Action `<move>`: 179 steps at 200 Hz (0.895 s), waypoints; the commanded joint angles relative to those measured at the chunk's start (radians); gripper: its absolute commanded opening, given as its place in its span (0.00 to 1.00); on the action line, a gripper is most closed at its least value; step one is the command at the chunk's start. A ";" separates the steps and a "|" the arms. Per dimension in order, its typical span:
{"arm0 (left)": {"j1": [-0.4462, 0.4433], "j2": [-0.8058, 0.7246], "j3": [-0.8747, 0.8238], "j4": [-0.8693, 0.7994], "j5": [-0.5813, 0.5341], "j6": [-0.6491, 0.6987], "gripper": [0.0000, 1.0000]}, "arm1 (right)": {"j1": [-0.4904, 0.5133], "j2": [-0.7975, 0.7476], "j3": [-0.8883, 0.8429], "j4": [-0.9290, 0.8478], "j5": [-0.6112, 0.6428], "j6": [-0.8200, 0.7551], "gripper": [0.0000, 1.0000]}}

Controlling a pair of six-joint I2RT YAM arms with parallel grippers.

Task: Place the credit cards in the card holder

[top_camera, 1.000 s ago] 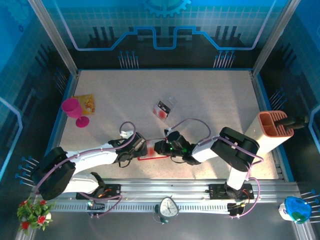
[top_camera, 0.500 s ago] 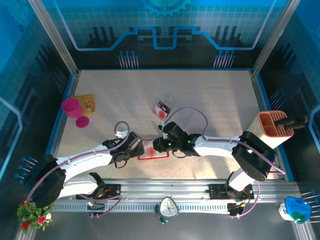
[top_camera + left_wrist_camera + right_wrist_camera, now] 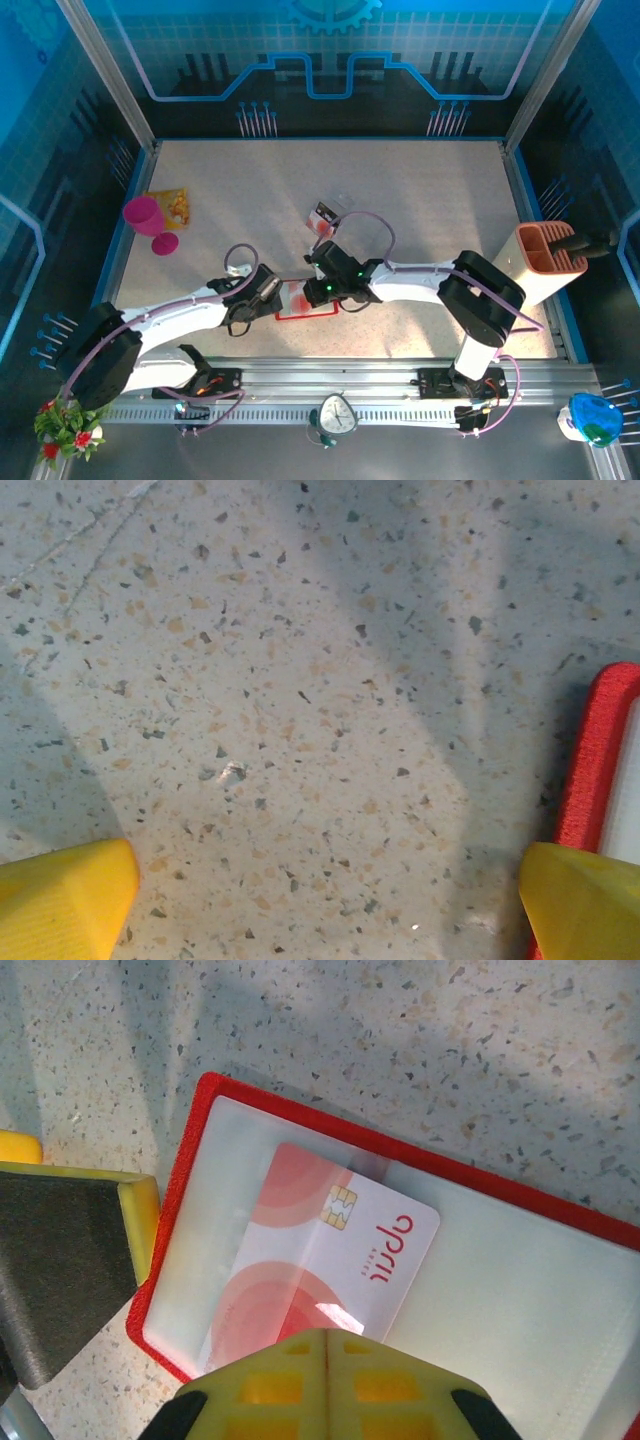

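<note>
The card holder (image 3: pixel 300 1110), a red wallet, lies open on the table with its pale inside up. One credit card (image 3: pixel 320 1250), white with red rounds and a chip, rests slanted on that inside. My right gripper (image 3: pixel 328 1360) is shut, its joined tips over the card's near edge. From above, the holder (image 3: pixel 305 315) sits between my right gripper (image 3: pixel 318 292) and my left gripper (image 3: pixel 275 297). My left gripper (image 3: pixel 325 910) is wide open over bare table, the holder's red edge (image 3: pixel 595 760) beside its right finger. A second card (image 3: pixel 323 213) lies farther back.
A clear plastic sleeve (image 3: pixel 342 204) lies by the far card. A pink goblet (image 3: pixel 150 222) and a yellow-orange packet (image 3: pixel 170 207) stand at the left edge. An orange-brown two-slot rack (image 3: pixel 550 250) stands at the right edge.
My right arm has stayed over the holder, and its jaws have stayed closed. My left gripper has stayed open at the holder's left side.
</note>
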 commanded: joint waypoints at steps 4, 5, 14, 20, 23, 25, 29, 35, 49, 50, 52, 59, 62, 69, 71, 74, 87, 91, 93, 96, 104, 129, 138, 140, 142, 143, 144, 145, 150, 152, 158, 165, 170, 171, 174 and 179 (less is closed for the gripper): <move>0.009 0.036 -0.023 0.032 0.008 0.000 0.99 | 0.018 0.042 0.046 -0.046 0.021 -0.029 0.07; 0.009 0.037 -0.023 0.034 0.009 0.000 0.99 | 0.019 0.044 0.046 -0.047 0.021 -0.029 0.07; 0.010 0.044 -0.027 0.043 0.012 0.000 0.99 | 0.022 0.058 0.055 -0.052 0.021 -0.028 0.06; 0.010 0.048 -0.030 0.049 0.014 -0.001 0.99 | 0.024 0.070 0.062 -0.055 0.021 -0.028 0.06; 0.010 0.050 -0.030 0.051 0.014 0.000 0.99 | 0.027 0.076 0.066 -0.057 0.021 -0.029 0.06; 0.010 0.050 -0.031 0.053 0.015 0.001 0.99 | 0.028 0.079 0.069 -0.060 0.021 -0.029 0.05; 0.010 0.053 -0.032 0.055 0.016 0.001 0.99 | 0.031 0.087 0.075 -0.063 0.021 -0.030 0.05; 0.011 0.057 -0.032 0.059 0.017 0.002 0.99 | 0.036 0.098 0.084 -0.070 0.023 -0.031 0.05; 0.010 0.061 -0.032 0.062 0.016 0.005 0.99 | 0.049 0.125 0.102 -0.077 0.026 -0.030 0.04; 0.010 0.062 -0.032 0.062 0.016 0.006 0.99 | 0.049 0.127 0.103 -0.078 0.026 -0.029 0.03; 0.011 0.061 -0.032 0.063 0.017 0.005 0.99 | 0.052 0.129 0.105 -0.079 0.025 -0.028 0.04; 0.010 0.063 -0.032 0.066 0.018 0.006 0.99 | 0.059 0.141 0.111 -0.079 0.023 -0.024 0.03; 0.009 0.063 -0.032 0.066 0.019 0.007 0.99 | 0.060 0.146 0.115 -0.078 0.022 -0.023 0.03; 0.010 0.063 -0.032 0.067 0.018 0.008 0.99 | 0.066 0.154 0.123 -0.077 0.020 -0.020 0.03; 0.011 0.063 -0.032 0.067 0.018 0.007 0.99 | 0.069 0.156 0.124 -0.077 0.019 -0.019 0.03; 0.010 0.063 -0.033 0.067 0.019 0.008 0.99 | 0.072 0.160 0.128 -0.076 0.018 -0.018 0.03; 0.010 0.063 -0.033 0.070 0.019 0.009 0.99 | 0.077 0.168 0.143 -0.077 0.010 -0.014 0.03; 0.011 0.063 -0.032 0.070 0.019 0.010 0.99 | 0.078 0.165 0.146 -0.077 0.009 -0.014 0.03; 0.011 0.063 -0.032 0.070 0.019 0.011 0.99 | 0.078 0.162 0.147 -0.077 0.008 -0.012 0.03; 0.010 0.063 -0.031 0.068 0.019 0.011 0.99 | 0.079 0.160 0.147 -0.076 0.008 -0.012 0.02; 0.010 0.062 -0.032 0.068 0.018 0.011 0.99 | 0.079 0.145 0.145 -0.071 0.010 -0.011 0.03; 0.010 0.055 -0.032 0.065 0.018 0.012 0.99 | 0.068 0.070 0.121 -0.077 0.033 -0.010 0.03; 0.010 0.054 -0.033 0.064 0.017 0.012 0.99 | 0.060 0.040 0.106 -0.077 0.043 -0.009 0.03; 0.010 0.054 -0.033 0.064 0.017 0.012 0.99 | 0.058 0.033 0.103 -0.077 0.046 -0.009 0.03; 0.011 0.053 -0.034 0.065 0.017 0.012 0.99 | 0.055 0.024 0.097 -0.077 0.051 -0.008 0.03; 0.011 0.053 -0.034 0.065 0.017 0.012 0.99 | 0.054 0.021 0.095 -0.077 0.052 -0.008 0.03; 0.011 0.052 -0.035 0.065 0.017 0.012 0.99 | 0.053 0.019 0.093 -0.077 0.053 -0.008 0.03; 0.011 0.052 -0.035 0.066 0.017 0.011 0.99 | 0.052 0.015 0.092 -0.077 0.055 -0.008 0.03; 0.010 0.052 -0.034 0.066 0.017 0.011 0.99 | 0.048 0.005 0.086 -0.078 0.060 -0.009 0.03; 0.010 0.052 -0.036 0.067 0.016 0.011 0.99 | 0.046 0.001 0.084 -0.078 0.062 -0.008 0.03; 0.011 0.052 -0.037 0.069 0.019 0.010 0.99 | 0.040 -0.007 0.079 -0.081 0.064 -0.012 0.03; 0.010 0.052 -0.038 0.072 0.018 0.010 0.99 | 0.034 -0.011 0.078 -0.086 0.064 -0.015 0.03; 0.010 0.052 -0.038 0.073 0.020 0.011 0.99 | 0.030 -0.012 0.078 -0.089 0.065 -0.019 0.03; 0.010 0.052 -0.038 0.073 0.020 0.011 0.99 | 0.030 -0.012 0.077 -0.090 0.065 -0.019 0.03; 0.010 0.052 -0.038 0.074 0.020 0.011 0.99 | 0.029 -0.009 0.078 -0.093 0.065 -0.021 0.03; 0.011 0.052 -0.040 0.075 0.019 0.010 0.99 | 0.026 -0.007 0.077 -0.095 0.066 -0.023 0.03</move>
